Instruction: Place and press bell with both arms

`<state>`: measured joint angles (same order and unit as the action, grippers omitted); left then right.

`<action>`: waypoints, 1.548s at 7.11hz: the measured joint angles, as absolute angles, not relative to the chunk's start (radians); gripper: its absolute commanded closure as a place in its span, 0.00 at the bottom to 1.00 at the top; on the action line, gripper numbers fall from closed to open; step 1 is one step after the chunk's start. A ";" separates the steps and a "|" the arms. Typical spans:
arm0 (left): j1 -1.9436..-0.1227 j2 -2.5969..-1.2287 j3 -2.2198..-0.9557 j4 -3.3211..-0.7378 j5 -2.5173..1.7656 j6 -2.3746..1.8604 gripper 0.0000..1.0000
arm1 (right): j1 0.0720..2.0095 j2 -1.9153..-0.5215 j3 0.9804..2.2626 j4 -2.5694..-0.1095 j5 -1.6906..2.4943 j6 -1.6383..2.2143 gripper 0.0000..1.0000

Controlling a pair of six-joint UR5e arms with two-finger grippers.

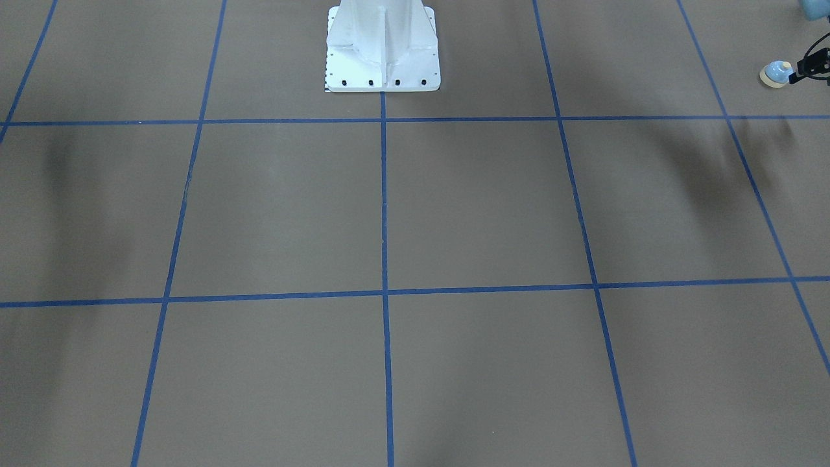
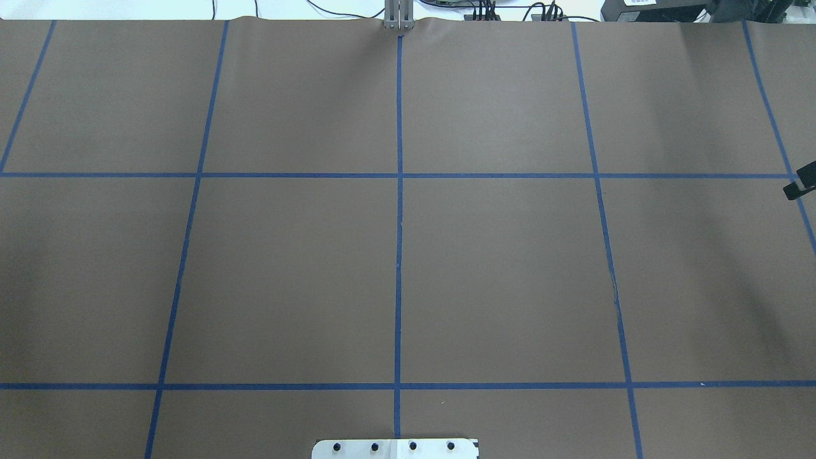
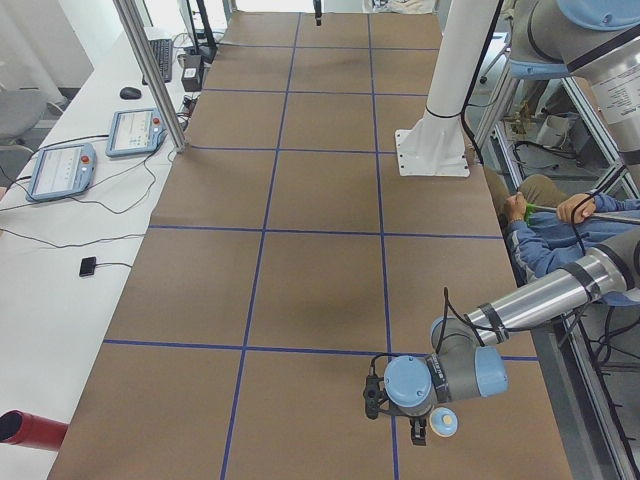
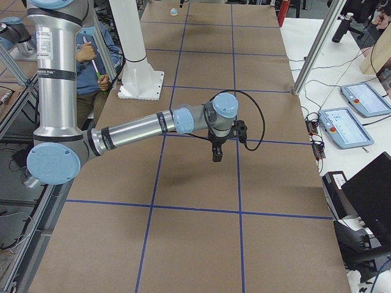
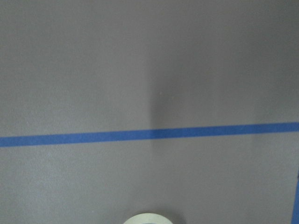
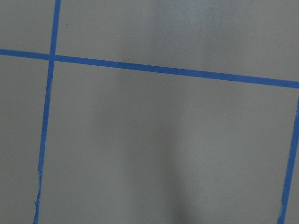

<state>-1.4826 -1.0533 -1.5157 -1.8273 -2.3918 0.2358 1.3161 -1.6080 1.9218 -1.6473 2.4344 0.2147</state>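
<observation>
Broad brown paper-covered table [image 2: 497, 280], gridded into squares by narrow blue tape lines [image 2: 399, 255]. Bolted at the middle of the robot's edge, a white metal pedestal [image 1: 382, 45]. Along the far side, a long white side desk [image 3: 60, 270] carrying two grey-framed teach pendants [image 3: 60, 170] and loose black cables, with slim aluminium posts [image 3: 150, 70] at the table's rim. Behind the robot, a seated person in a blue top [image 3: 545, 235].

Grey-and-silver jointed left arm [image 3: 540, 300] reaching low from the robot's side over the corner square at the table's left end, wrist folded, black two-finger left gripper [image 1: 797, 76] aimed down. Open near the small light-blue dome-shaped bell [image 1: 776, 73] with its cream base, which rests on the surface. Only the cream rim visible at the bottom of the left wrist view.

Matching grey-and-silver right arm [image 4: 134, 129] stretched roughly level over the opposite end, black right gripper [image 4: 216, 156] hanging straight down above the paper, soft shadow beneath. Finger spread impossible to tell. Well apart from the bell.
</observation>
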 measured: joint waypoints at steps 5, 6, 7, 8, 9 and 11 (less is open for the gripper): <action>-1.405 -1.046 -1.447 -1.823 -2.395 0.249 0.00 | 1.291 -1.611 1.926 -1.647 2.433 0.216 0.00; -1.384 -1.048 -1.441 -1.822 -2.394 0.234 0.00 | 1.286 -1.612 1.926 -1.648 2.432 0.215 0.00; -1.356 -1.056 -1.436 -1.822 -2.394 0.201 0.00 | 1.284 -1.612 1.926 -1.647 2.432 0.215 0.00; -1.328 -1.066 -1.431 -1.823 -2.395 0.163 0.00 | 1.281 -1.613 1.926 -1.647 2.432 0.216 0.00; -1.306 -1.077 -1.426 -1.824 -2.395 0.134 0.00 | 1.277 -1.613 1.926 -1.647 2.432 0.216 0.00; -1.280 -1.093 -1.398 -1.832 -2.395 0.110 0.00 | 1.274 -1.614 1.928 -1.646 2.432 0.216 0.00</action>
